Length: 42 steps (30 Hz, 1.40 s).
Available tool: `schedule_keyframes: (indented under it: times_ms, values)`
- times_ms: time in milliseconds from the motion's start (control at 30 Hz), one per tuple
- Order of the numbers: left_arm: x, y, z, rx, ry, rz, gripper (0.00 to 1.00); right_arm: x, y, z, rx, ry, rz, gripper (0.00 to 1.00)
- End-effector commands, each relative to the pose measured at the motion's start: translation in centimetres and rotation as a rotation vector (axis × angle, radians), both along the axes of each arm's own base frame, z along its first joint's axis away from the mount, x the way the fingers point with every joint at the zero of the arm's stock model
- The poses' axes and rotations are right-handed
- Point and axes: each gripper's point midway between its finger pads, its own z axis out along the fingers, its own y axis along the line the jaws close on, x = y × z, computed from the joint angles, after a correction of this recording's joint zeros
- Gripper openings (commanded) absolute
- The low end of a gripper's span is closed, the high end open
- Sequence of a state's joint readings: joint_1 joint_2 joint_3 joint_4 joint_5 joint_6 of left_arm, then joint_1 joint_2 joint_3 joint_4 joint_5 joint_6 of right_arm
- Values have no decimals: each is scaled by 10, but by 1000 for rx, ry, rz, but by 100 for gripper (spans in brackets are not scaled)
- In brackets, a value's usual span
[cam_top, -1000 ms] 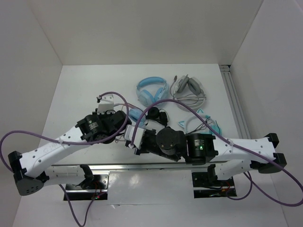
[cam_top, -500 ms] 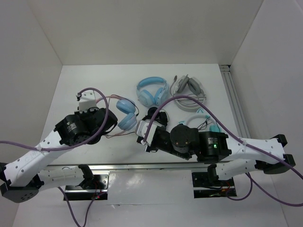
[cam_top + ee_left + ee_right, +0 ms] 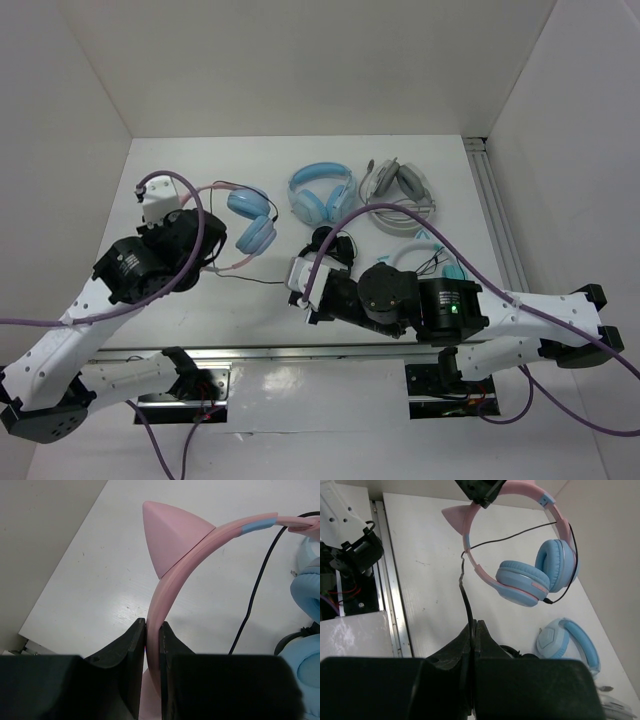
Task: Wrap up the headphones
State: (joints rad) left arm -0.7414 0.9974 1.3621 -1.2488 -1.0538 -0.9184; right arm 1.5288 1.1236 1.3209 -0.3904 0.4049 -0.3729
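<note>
Pinching the pink headband (image 3: pixel 172 577) of the cat-ear headphones (image 3: pixel 522 582) is the left gripper (image 3: pixel 152 630); the right gripper (image 3: pixel 473 626) is squeezing their black cable (image 3: pixel 465 594).

The pink cat-eared headband (image 3: pixel 165 590) of the headphones (image 3: pixel 257 237) looks like smooth matt plastic, its light blue ear cups (image 3: pixel 520 576) are padded in a smooth leather-like skin with a faint sheen, and the thin black cable (image 3: pixel 255 590) has a dull rubbery coat. The black fingers (image 3: pixel 122 647) of the left end effector (image 3: pixel 152 626) and of the right end effector (image 3: pixel 474 625) are matt, slightly grainy plastic. The white table (image 3: pixel 95 575) is a matt board with small specks and scuffs, and the rail (image 3: pixel 390 585) along its near edge is bare silvery metal.
</note>
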Motion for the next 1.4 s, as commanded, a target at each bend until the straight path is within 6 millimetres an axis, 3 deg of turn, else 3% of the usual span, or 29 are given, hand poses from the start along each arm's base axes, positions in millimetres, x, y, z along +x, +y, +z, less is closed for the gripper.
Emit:
schedule_keyframes:
  times_ms: [0,133,300,467,667,867,900,967,1100,1167,1367]
  values:
    - [16,-8,28,-110,-134,25,0,-9,3,4,24,27,37,0]
    - [19,-6,27,-125,-128,33,0,-10,9,-7,-2,38,44,0]
    - [24,-1,42,-161,-178,35,0,-9,11,-26,-42,57,30,0]
    - [29,2,44,-158,-169,33,0,-15,11,-19,-21,72,62,0]
    - [34,0,21,-163,-133,44,0,-33,15,1,29,99,167,0]
    - [43,0,6,-106,-96,60,0,-38,18,6,36,109,184,0]
    - [44,1,-5,-79,-67,67,0,-36,17,6,33,97,177,0]
    - [43,2,-19,-56,-32,68,0,-34,7,25,89,75,170,0]
    - [42,-13,-28,-54,-16,-53,0,-22,-3,38,113,39,108,0]
    - [44,-27,-19,-71,-64,-147,0,-17,-1,31,76,28,80,0]
    - [44,-56,-23,29,-9,-364,0,2,0,31,18,-58,-12,0]
